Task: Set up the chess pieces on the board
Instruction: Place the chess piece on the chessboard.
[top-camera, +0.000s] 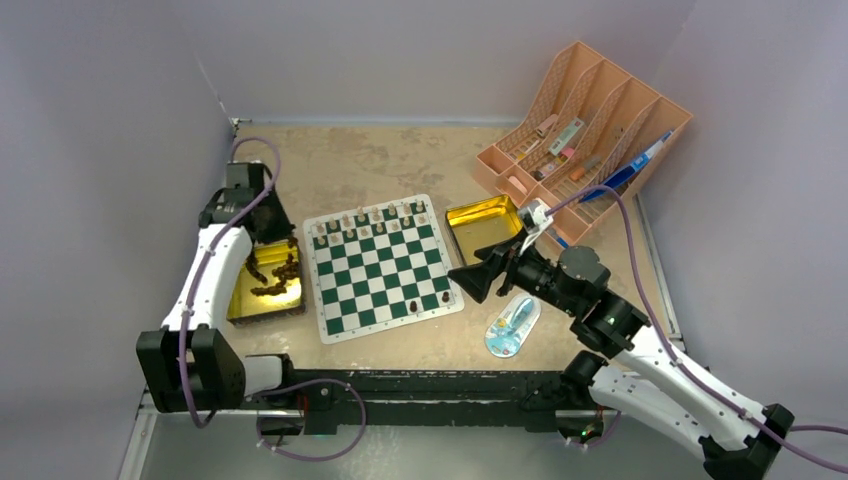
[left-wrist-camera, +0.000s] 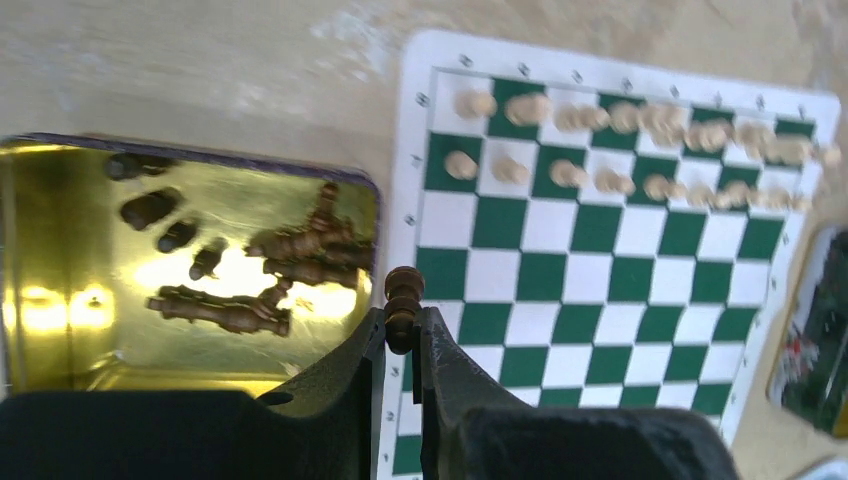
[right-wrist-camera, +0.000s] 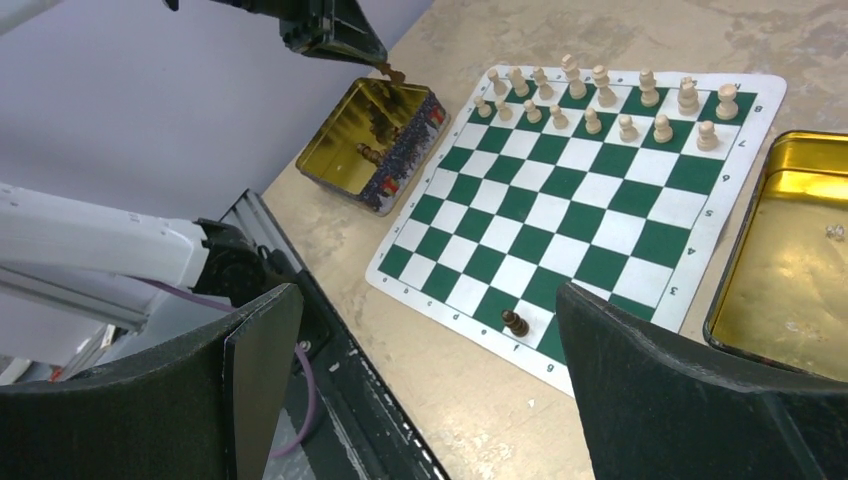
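Note:
The green-and-white board (top-camera: 370, 290) (left-wrist-camera: 600, 260) (right-wrist-camera: 590, 230) lies mid-table. Tan chess pieces (top-camera: 375, 222) (left-wrist-camera: 620, 150) (right-wrist-camera: 600, 100) fill its two far rows. Two dark pieces stand on the near row. My left gripper (top-camera: 285, 240) (left-wrist-camera: 403, 325) hangs over the gap between the left tin and the board, shut on a dark brown piece (left-wrist-camera: 404, 295) (right-wrist-camera: 393, 72) that sticks out past its fingertips. My right gripper (top-camera: 470, 280) (right-wrist-camera: 430, 370) hovers off the board's near right corner, open and holding nothing.
A gold tin (top-camera: 240, 305) (left-wrist-camera: 60, 330) (right-wrist-camera: 340, 150) left of the board holds several dark pieces (left-wrist-camera: 290, 250) lying down. A second gold tin (top-camera: 480, 225) (right-wrist-camera: 780, 270) sits right of the board. An orange rack (top-camera: 590, 130) stands at the back right. A pictured lid (top-camera: 512, 328) lies under my right arm.

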